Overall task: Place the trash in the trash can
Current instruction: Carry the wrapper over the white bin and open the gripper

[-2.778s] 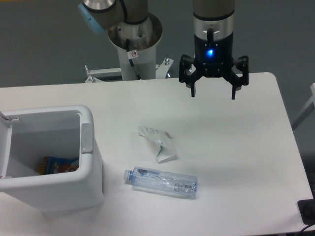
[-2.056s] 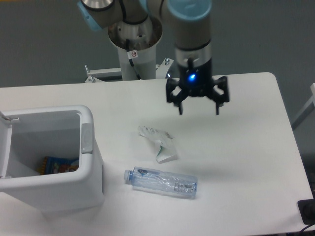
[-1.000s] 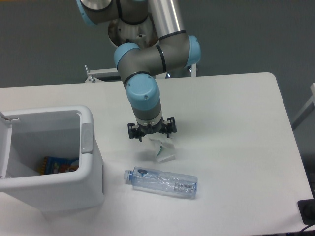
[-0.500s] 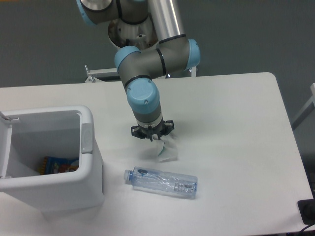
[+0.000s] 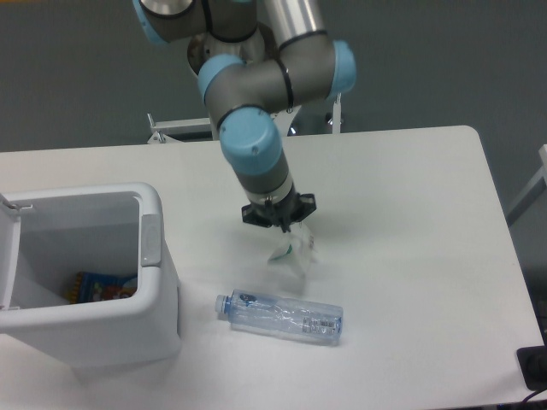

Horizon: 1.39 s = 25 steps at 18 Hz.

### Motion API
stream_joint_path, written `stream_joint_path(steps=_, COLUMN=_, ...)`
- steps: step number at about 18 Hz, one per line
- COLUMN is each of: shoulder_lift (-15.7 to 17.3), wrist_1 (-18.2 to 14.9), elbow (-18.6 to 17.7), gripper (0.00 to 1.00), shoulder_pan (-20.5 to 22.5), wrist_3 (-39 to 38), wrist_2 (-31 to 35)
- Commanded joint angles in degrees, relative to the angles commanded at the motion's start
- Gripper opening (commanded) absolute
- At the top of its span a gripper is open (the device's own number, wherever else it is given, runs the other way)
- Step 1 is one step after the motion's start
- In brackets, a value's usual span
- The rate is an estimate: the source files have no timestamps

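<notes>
The wrapper (image 5: 292,250) is now lifted off the table (image 5: 410,222); half a sec earlier it was lying flat under the gripper (image 5: 280,225), and approx. 3 s ago the arm was well off to the far right side w/ jaws spread wide. The jaws are now seen drawn together, pinched on the wrapper's top edge, so the grasp is judged done and the 1st of two trash items is ready for carrying. The wrapper hangs just below the jaws, blurred, prob. swinging.

The bottle (image 5: 279,315) is left untouched, lying on its side below the jaws and nearer the camera, cap end toward the bin (image 5: 90,282). The bin is well off to the left of the jaws, lid open, w/ something colourful already seen at the bottom.

Arm pose: the forearm is angled down from the base at the back, the wrist is bent so the gripper points nearly straight down, slightly tilted. A move leftward & up over the bin rim is judged to be needed next; a loose pinch on thin wrapper could slip.
</notes>
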Motion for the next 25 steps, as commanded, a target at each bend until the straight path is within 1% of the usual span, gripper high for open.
stream_joint_path(steps=1, shoulder_lift=0.26, wrist_1=-0.01, elbow=2.02, gripper=0.00, shoulder_pan=1.05, wrist_3=-0.09, wrist_2=-3.85)
stream_joint_path(steps=3, shoulder_lift=0.71, wrist_1=0.43, elbow=5.37, gripper=0.00, shoulder_pan=4.47, wrist_3=-1.22, wrist_2=-15.52)
stream_joint_path(steps=4, shoulder_lift=0.71, wrist_1=0.52, elbow=7.03, gripper=0.00, shoulder_pan=5.62, wrist_3=-1.75, wrist_2=-20.10)
stream_joint_path(steps=6, shoulder_lift=0.71, wrist_1=0.52, elbow=9.50, gripper=0.00, shoulder_pan=7.30, wrist_3=-3.77, wrist_2=-24.53)
stream_joint_path(steps=8, shoulder_lift=0.79, wrist_1=0.87, elbow=11.09, gripper=0.00, shoulder_pan=7.65, wrist_3=-5.88, wrist_2=-26.38)
stream_joint_path(steps=10, shoulder_lift=0.79, wrist_1=1.40, elbow=13.20, gripper=0.00, shoulder_pan=7.48, wrist_3=-8.95, wrist_2=-30.85)
stream_joint_path(steps=11, shoulder_lift=1.23, wrist_1=1.57, elbow=13.99, gripper=0.00, shoulder_pan=7.30, wrist_3=-10.53, wrist_2=-33.48)
stream_joint_path(steps=13, shoulder_lift=3.60, wrist_1=2.10, elbow=15.22, gripper=0.00, shoulder_pan=6.95, wrist_3=-13.00, wrist_2=-38.32)
stream_joint_path(steps=16, shoulder_lift=6.50, wrist_1=3.42, elbow=14.79, gripper=0.00, shoulder_pan=5.81, wrist_3=-13.53, wrist_2=-42.29)
stream_joint_path(steps=17, shoulder_lift=7.38, wrist_1=3.68, elbow=14.61, gripper=0.00, shoulder_pan=3.63, wrist_3=-13.71, wrist_2=-44.30)
stream_joint_path(steps=18, shoulder_lift=8.08, wrist_1=3.69, elbow=14.35, gripper=0.00, shoulder_pan=1.61, wrist_3=-13.80, wrist_2=-44.75)
stream_joint_path(steps=20, shoulder_lift=8.35, wrist_1=3.86, elbow=12.95, gripper=0.00, shoulder_pan=-2.78, wrist_3=-14.24, wrist_2=-44.76)
stream_joint_path(steps=22, shoulder_lift=8.35, wrist_1=5.44, elbow=10.67, gripper=0.00, shoulder_pan=-6.57, wrist_3=-15.11, wrist_2=-44.76)
stream_joint_path(steps=23, shoulder_lift=8.35, wrist_1=6.75, elbow=8.92, gripper=0.00, shoulder_pan=-8.41, wrist_3=-15.55, wrist_2=-44.76)
stream_joint_path(steps=24, shoulder_lift=8.27, wrist_1=7.89, elbow=7.94, gripper=0.00, shoulder_pan=-8.78, wrist_3=-15.56, wrist_2=-44.76)
stream_joint_path(steps=25, shoulder_lift=8.00, wrist_1=9.47, elbow=7.06, gripper=0.06, shoulder_pan=-9.30, wrist_3=-15.56, wrist_2=-44.76)
